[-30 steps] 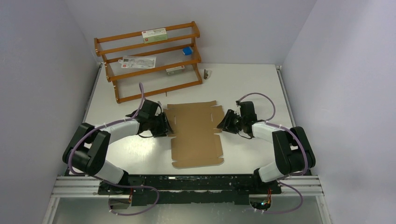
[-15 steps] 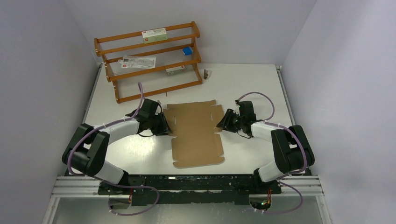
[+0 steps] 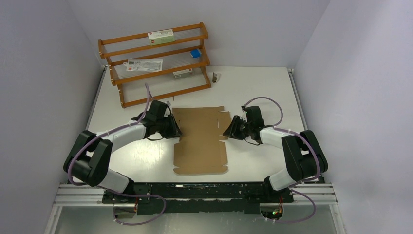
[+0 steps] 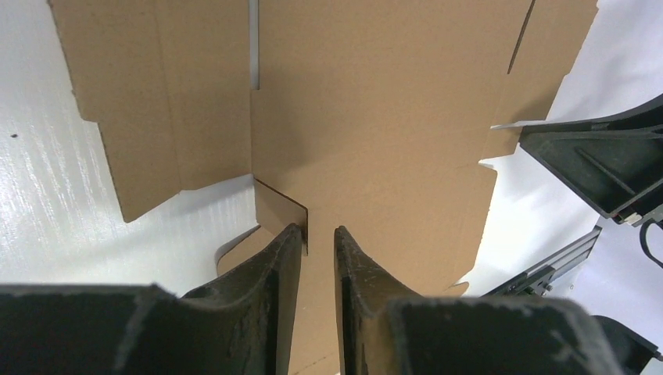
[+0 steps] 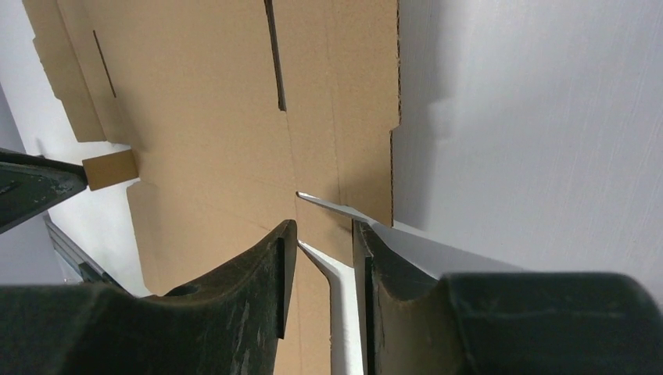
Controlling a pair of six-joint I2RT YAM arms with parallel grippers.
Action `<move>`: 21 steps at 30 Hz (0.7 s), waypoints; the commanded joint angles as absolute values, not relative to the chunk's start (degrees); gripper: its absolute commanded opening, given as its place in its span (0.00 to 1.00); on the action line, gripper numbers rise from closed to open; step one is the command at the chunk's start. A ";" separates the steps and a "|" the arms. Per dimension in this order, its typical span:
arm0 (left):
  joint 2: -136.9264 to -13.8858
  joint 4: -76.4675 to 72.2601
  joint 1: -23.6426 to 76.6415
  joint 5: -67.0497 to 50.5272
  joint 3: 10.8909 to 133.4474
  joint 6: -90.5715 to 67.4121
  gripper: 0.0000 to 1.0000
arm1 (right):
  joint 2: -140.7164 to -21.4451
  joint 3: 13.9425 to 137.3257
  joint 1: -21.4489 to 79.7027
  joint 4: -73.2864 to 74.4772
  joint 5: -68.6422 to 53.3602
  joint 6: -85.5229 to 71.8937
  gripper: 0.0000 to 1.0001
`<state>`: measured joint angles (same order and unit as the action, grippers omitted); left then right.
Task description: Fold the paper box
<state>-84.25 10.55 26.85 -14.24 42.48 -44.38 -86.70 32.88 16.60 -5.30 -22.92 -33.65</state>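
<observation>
1. Paper box point(image 3: 200, 141) is a flat brown sheet. It lies on the white table point(image 3: 253, 87), between the two claws.
2. It looks light and thin. It should bend easily on its fold lines, but it may slide on the smooth table.
3. Good places to hold it are the side flaps and little tabs at its edges.
4. The left claw point(image 4: 317, 231) is almost closed, with a small tab right at its gap. I cannot tell if it pinches.
5. The right claw point(image 5: 324, 226) is partly open around a raised flap edge.
</observation>
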 commanded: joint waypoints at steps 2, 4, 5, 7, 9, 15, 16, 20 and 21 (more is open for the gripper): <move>-84.73 11.91 28.29 -12.92 44.78 -43.34 0.28 | -85.85 34.87 17.05 -4.37 -23.76 -33.79 0.35; -84.73 12.85 28.58 -11.65 45.11 -42.74 0.28 | -85.34 35.02 17.14 -4.23 -24.26 -33.99 0.34; -84.73 13.18 28.74 -11.09 45.17 -42.41 0.27 | -85.14 35.19 17.22 -4.10 -24.52 -34.01 0.33; -84.85 13.52 28.99 -10.45 45.11 -42.12 0.27 | -84.73 35.61 17.41 -3.68 -24.78 -33.93 0.31; -85.06 13.47 29.17 -10.58 44.81 -42.24 0.27 | -84.54 35.97 17.72 -3.09 -24.79 -33.68 0.28; -84.78 13.40 29.53 -10.40 44.80 -42.23 0.27 | -83.90 37.11 19.16 -1.60 -23.73 -33.10 0.23; -84.66 13.49 29.53 -10.33 44.82 -42.25 0.27 | -83.79 37.36 19.61 -1.25 -23.40 -33.05 0.22; -84.47 13.36 29.62 -10.36 44.62 -42.23 0.27 | -83.90 38.96 21.44 -0.18 -20.95 -32.09 0.22; -84.46 13.28 29.62 -10.40 44.50 -42.20 0.27 | -84.12 39.53 21.94 1.50 -20.05 -31.74 0.22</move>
<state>-84.66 13.13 29.06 -11.09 43.46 -42.85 -84.99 36.93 20.05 -1.65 -22.59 -33.12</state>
